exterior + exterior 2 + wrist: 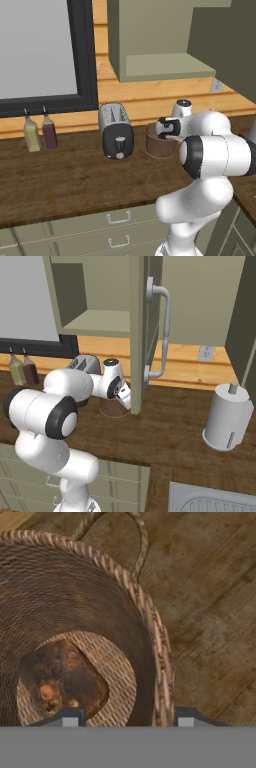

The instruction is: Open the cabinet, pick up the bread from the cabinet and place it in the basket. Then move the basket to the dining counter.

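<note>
The round brown woven basket (75, 612) is stood on the wooden counter (210, 612) beside the silver toaster (116, 131). It is likely light and fairly stiff, so the thin rim can be pinched. The small brown bread (57, 679) is seen lying inside on the bottom. The gripper (127, 718) is set with one finger inside the wall and one outside. The jaws are partly open; a firm hold cannot be told.

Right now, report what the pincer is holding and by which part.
The pincer straddles the basket rim, one fingertip inside, one outside; whether it has clamped cannot be told. The bread lies loose inside.
</note>
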### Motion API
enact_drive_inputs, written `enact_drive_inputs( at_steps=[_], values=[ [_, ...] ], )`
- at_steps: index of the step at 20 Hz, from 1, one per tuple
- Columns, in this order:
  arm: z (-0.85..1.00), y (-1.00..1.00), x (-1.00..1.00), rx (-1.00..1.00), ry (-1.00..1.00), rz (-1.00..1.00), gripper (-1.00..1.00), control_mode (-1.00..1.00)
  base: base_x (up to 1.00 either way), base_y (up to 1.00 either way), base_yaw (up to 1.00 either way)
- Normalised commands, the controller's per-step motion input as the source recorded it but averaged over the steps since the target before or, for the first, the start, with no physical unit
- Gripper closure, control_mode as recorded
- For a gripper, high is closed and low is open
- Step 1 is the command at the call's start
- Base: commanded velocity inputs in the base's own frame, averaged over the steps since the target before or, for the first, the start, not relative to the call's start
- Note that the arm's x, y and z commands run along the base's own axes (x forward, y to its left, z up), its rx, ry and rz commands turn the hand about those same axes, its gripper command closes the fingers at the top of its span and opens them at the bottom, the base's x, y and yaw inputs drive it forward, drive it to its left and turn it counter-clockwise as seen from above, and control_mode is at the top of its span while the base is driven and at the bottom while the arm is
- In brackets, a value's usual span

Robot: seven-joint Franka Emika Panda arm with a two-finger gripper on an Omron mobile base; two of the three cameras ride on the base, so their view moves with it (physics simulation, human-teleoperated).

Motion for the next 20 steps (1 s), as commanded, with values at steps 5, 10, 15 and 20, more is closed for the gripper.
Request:
enact_drive_inputs(
  at_steps=[5, 10, 15, 20],
  values=[
    [-0.48, 0.15, -0.03, 0.03, 0.0, -0.03, 1.0, -1.0, 0.0, 0.0, 0.0],
    [-0.09, 0.26, -0.07, 0.07, 0.0, -0.06, 1.0, -1.0, 0.0, 0.0, 0.0],
    [0.02, 0.32, -0.43, 0.02, -0.04, -0.02, 1.0, -1.0, 0.0, 0.0, 0.0],
    [0.3, 0.01, -0.58, 0.02, 0.0, -0.06, 1.0, -1.0, 0.0, 0.0, 0.0]
  ],
)
